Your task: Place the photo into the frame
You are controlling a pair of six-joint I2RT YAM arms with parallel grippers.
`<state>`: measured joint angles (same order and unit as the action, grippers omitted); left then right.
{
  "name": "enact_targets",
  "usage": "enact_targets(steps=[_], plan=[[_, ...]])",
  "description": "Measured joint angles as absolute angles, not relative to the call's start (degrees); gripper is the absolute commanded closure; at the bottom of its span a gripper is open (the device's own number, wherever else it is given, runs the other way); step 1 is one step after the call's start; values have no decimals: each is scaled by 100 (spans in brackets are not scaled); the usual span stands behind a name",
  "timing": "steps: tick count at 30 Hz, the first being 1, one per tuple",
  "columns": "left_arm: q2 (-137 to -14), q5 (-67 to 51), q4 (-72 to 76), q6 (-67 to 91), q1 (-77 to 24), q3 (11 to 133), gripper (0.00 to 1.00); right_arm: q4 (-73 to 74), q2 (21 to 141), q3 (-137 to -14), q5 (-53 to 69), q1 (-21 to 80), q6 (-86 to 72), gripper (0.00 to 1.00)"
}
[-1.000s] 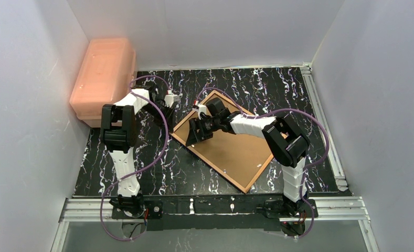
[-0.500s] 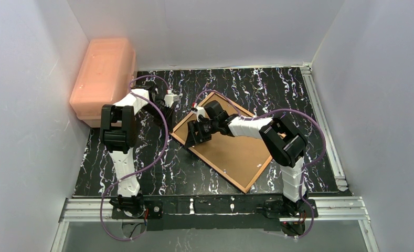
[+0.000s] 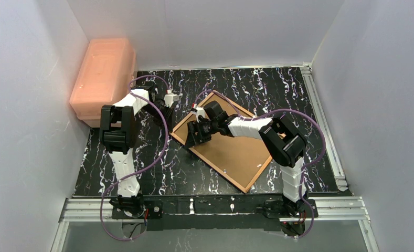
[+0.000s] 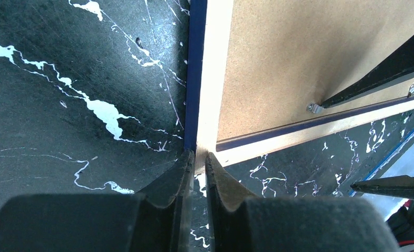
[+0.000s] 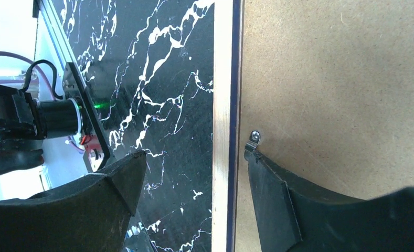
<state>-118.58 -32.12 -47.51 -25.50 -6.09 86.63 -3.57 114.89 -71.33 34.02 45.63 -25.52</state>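
Observation:
The frame [image 3: 246,188] lies face down and askew on the black marbled table, with a plain brown backing board [image 3: 231,149] inside it. The photo is hidden. In the left wrist view my left gripper [image 4: 197,156] is shut, its tips pinching the frame's near corner [image 4: 200,148] where the navy border [image 4: 196,79] meets the wood edge. My right gripper [image 5: 194,157] is open and straddles the frame's edge [image 5: 223,105]. One of its fingers [image 5: 278,199] rests on the board, touching a small metal clip [image 5: 253,139]. Both grippers meet at the frame's left corner [image 3: 174,134].
A pink plastic bin [image 3: 102,73] stands at the back left against the wall. Metal rails [image 3: 320,115] run along the table's right side and near edge. White walls enclose the table. Another clip [image 3: 223,170] sits on the board's near side.
My right gripper has moved only very slightly. The left arm and the frame have not visibly moved.

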Motion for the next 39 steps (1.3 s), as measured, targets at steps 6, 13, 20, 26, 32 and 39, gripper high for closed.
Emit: enact_targets(steps=[6, 13, 20, 26, 32, 39], plan=[[-11821, -3199, -4711, -2550, -609, 8619, 90, -360, 11493, -7133, 3404, 4600, -2552, 22], [-11780, -3190, -4665, -2552, -620, 8573, 90, -397, 11524, -7133, 3433, 4694, -2552, 22], [-11758, -3173, -4648, -2552, -650, 8562, 90, -403, 11524, -7135, 3426, 4718, -2543, 23], [-11754, -3129, -4648, -2554, -652, 8558, 91, -368, 11500, -7148, 3489, 4619, -2567, 22], [-11754, -3094, -4650, -2554, -657, 8560, 91, -506, 11100, -7146, 3507, 4322, -2740, 21], [-11745, -3068, -4650, -2554, -666, 8560, 91, -659, 11032, -7048, 3444, 4278, -2764, 22]])
